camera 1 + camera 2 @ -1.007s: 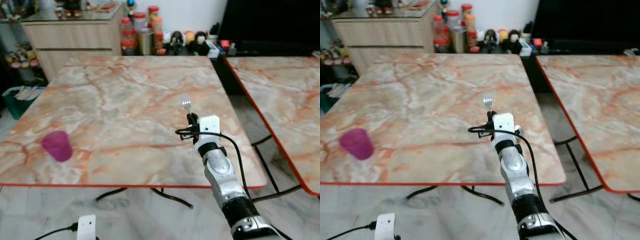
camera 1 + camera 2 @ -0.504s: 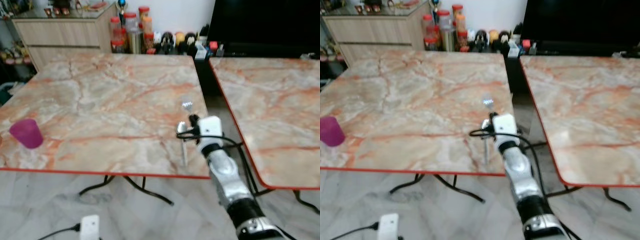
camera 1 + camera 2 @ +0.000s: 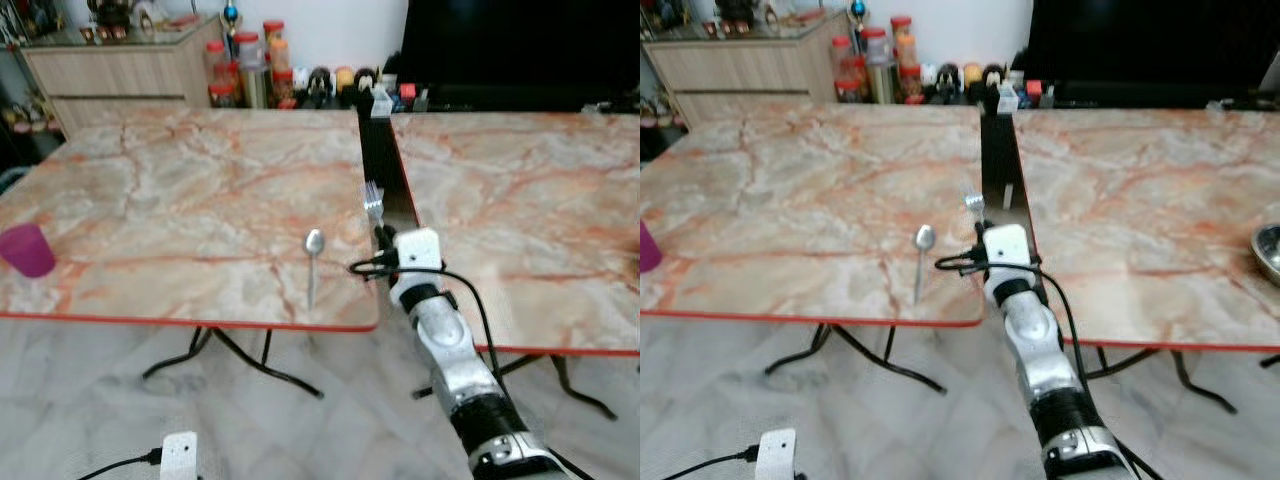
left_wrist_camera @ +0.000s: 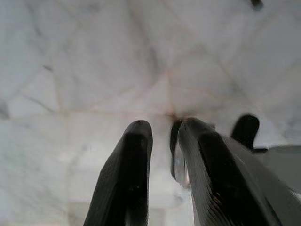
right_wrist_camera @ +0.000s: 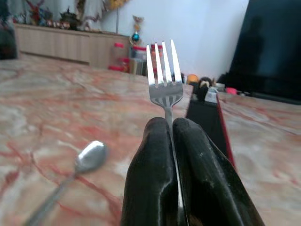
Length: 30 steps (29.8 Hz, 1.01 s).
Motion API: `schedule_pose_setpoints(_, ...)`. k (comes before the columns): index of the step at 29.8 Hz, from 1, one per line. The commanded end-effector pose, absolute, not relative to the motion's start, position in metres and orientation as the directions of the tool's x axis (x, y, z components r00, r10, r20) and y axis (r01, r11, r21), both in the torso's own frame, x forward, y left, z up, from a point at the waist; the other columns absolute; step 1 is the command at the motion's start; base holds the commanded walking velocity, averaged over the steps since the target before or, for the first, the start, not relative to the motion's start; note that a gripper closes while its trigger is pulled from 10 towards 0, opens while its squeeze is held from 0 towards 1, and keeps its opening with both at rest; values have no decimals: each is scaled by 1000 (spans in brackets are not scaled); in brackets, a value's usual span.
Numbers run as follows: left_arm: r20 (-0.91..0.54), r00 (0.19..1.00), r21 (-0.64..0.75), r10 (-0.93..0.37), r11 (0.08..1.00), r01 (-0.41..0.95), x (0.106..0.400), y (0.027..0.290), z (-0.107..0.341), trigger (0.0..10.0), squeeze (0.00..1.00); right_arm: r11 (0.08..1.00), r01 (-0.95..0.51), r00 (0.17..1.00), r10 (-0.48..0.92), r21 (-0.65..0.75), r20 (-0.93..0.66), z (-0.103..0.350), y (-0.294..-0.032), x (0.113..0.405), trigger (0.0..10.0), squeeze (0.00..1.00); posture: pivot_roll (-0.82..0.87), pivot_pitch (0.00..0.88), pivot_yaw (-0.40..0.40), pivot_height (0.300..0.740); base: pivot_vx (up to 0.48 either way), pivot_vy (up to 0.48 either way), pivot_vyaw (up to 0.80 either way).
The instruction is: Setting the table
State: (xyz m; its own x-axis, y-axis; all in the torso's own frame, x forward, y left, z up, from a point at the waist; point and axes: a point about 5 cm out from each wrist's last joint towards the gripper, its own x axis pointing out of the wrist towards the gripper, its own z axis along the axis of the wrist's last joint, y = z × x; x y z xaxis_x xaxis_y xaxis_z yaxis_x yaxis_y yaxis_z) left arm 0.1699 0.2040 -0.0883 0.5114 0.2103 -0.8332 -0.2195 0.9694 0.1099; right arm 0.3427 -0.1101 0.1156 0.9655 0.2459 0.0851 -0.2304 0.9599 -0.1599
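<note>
Scanning left to right: purple cup at far-left table edge, spoon flat near front edge. Right gripper pinched tight on fork, tines forward, over gap between tables. Left gripper slightly parted, empty, aimed at floor. Risk: thin handle slips, fork falls into gap; release too near edge.

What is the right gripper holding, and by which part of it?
The right gripper holds a fork by its handle, pinched between the two fingers, with the tines pointing forward.
</note>
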Motion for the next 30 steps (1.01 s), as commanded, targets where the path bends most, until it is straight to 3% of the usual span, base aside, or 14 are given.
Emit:
schedule_pose_setpoints(1, -832, 514, 114, 207, 972, -207, 172, 205, -87, 10000, 0, 958, -227, 963, 247, -172, 104, 121, -110, 344, 10000, 0, -14, 0, -20, 719, 0, -472, 0)
schedule_pose_setpoints(30, -835, 513, 107, 199, 973, -203, 171, 202, -88, 10000, 0, 961, -219, 967, 236, -166, 93, 120, -113, 343, 10000, 0, -21, 0, -22, 719, 0, -470, 0)
